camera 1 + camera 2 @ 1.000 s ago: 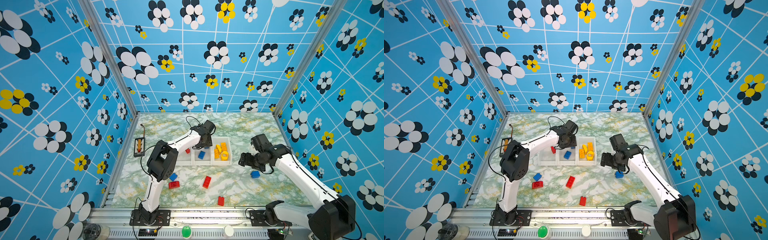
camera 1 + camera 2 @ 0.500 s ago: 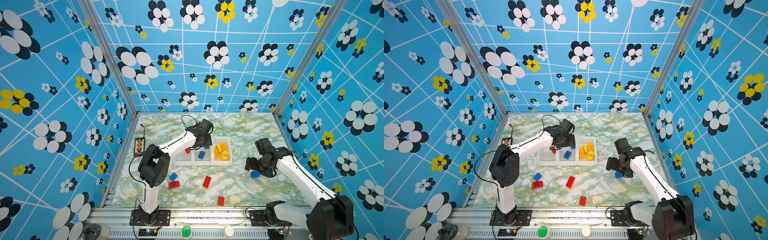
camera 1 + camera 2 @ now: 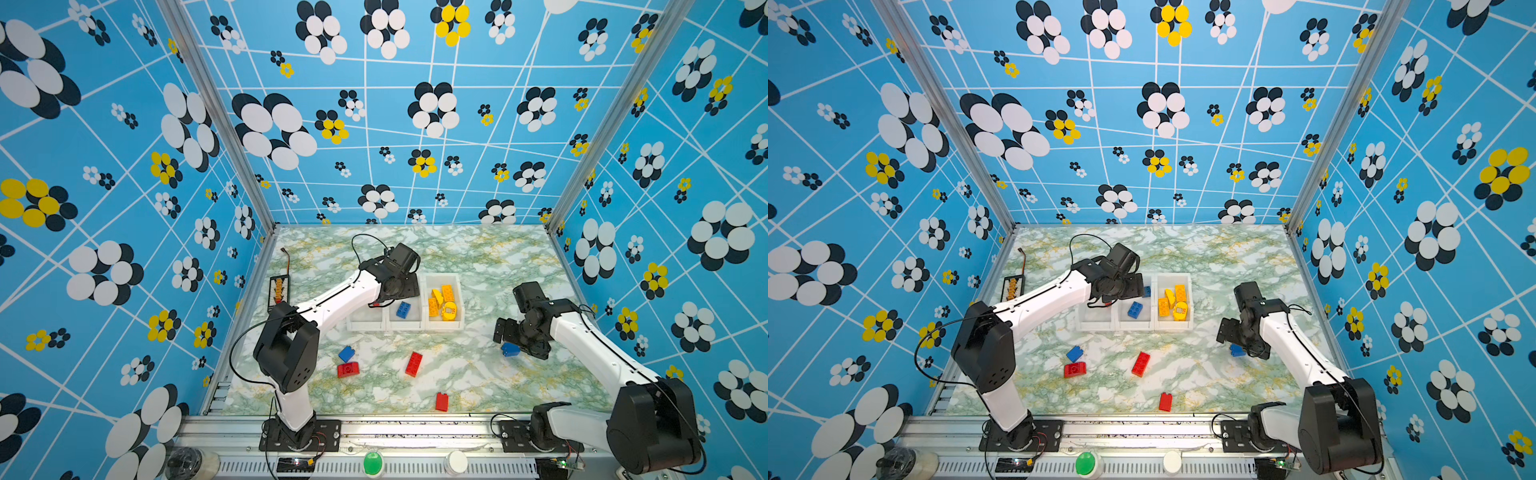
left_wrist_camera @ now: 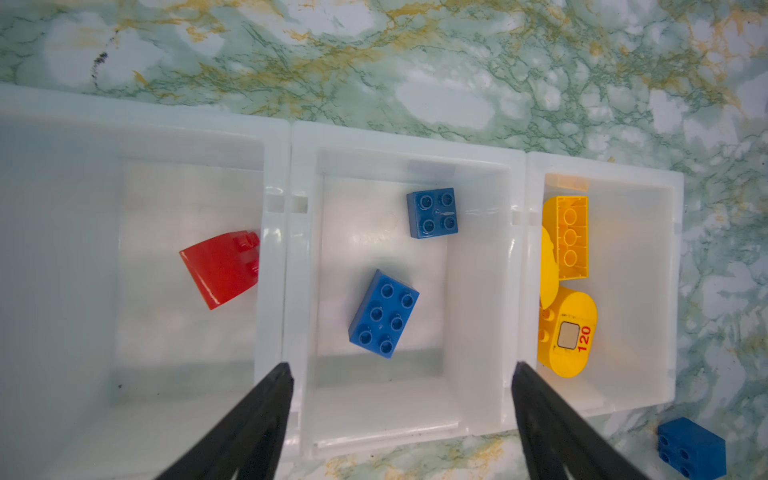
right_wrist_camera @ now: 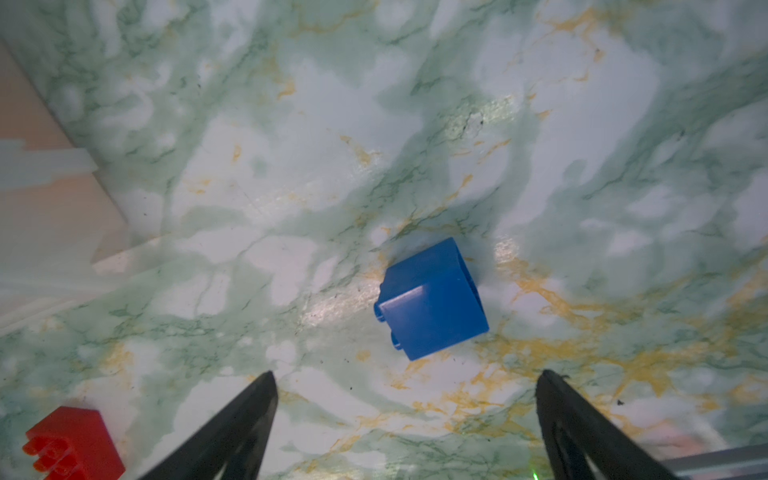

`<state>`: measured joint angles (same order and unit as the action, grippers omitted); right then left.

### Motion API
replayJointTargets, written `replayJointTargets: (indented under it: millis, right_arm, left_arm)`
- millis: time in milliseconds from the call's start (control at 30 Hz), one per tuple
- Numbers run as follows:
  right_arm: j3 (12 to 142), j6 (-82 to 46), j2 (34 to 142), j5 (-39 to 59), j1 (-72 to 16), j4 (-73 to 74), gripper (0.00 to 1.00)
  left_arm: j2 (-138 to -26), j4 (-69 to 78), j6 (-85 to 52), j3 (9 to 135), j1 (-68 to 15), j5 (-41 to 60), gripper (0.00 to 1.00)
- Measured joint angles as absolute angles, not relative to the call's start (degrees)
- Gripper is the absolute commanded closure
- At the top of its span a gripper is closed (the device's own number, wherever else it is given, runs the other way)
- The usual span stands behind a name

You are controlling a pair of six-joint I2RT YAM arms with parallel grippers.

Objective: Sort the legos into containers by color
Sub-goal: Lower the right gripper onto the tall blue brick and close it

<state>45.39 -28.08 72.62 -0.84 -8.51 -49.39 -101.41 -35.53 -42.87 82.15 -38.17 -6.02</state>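
My right pincer (image 5: 407, 374) is spread wide and empty over a blue brick (image 5: 432, 299) lying on its side on the worktop (image 5: 415, 124), right of the bins (image 3: 405, 327). I should straddle its flat faces squarely before closing. My left pincer (image 4: 401, 365) gapes empty above the middle bin (image 4: 386, 419).

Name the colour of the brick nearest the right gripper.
Blue; brick shows best in right wrist view.

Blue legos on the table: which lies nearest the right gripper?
The blue lego tipped on its side by the right gripper; the other blue lego lies far left.
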Motion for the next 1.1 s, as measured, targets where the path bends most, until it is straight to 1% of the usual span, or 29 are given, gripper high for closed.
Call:
replayJointTargets:
  millis: [533,933,1100]
  right_arm:
    - [43.6,-25.2,79.5,-0.7,-7.7,-43.1,0.04]
    - [43.6,-23.1,81.6,0.6,-7.7,-42.1,0.15]
    - [43.6,-22.3,82.0,0.7,-7.7,-41.5,0.22]
  left_arm:
    - [-98.1,-35.5,-44.3,78.9,-38.4,-7.0,0.13]
    - [-97.1,-35.5,-45.0,77.9,-38.4,-7.6,0.13]
    - [-96.7,-35.5,-45.5,77.2,-38.4,-7.7,0.13]
